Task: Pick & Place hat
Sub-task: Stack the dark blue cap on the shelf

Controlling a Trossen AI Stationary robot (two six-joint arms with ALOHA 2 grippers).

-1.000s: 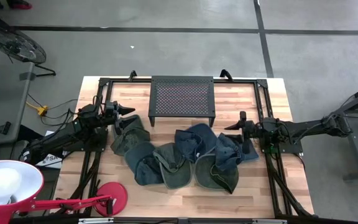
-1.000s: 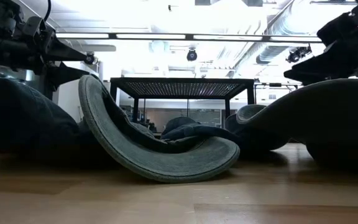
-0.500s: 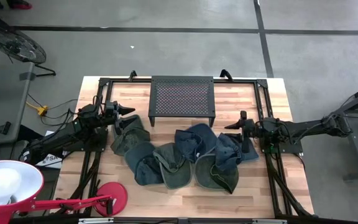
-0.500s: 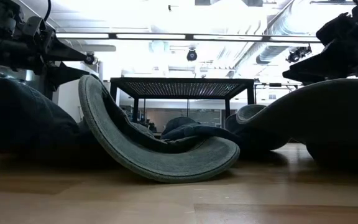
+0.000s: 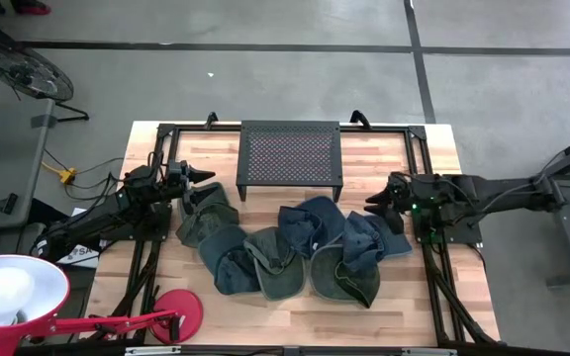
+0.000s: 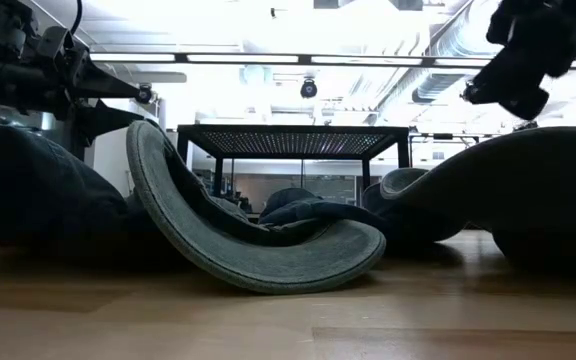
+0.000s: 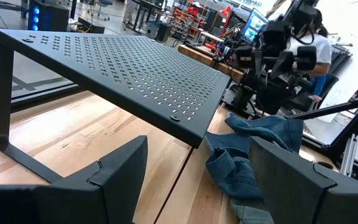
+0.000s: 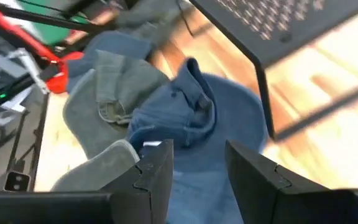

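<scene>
A heap of soft denim hats (image 5: 295,247) lies across the middle of the pale wooden table (image 5: 384,316), their floppy brims folded and overlapping; some are blue and some are a greyer green. They lie too tangled for a sure count, though at least six show from above. In the low view one hat (image 6: 258,240) rests tipped on its curled brim, its stitched edge plain to see.

Behind the heap stands one black metal rack (image 5: 291,153), a flat perforated plate on thin bent legs. It rises between the hats and the far edge of the table.

The left gripper (image 5: 202,184) hovers at the left end of the heap, just above the nearest hat, with its two dark fingers (image 7: 120,168) spread apart and nothing between them. The right gripper (image 5: 376,202) hangs at the right end of the heap, over a blue hat (image 8: 197,118), its fingers (image 8: 154,168) likewise parted and empty.

At the near left corner stands one red desk lamp (image 5: 28,297) with a round base.
</scene>
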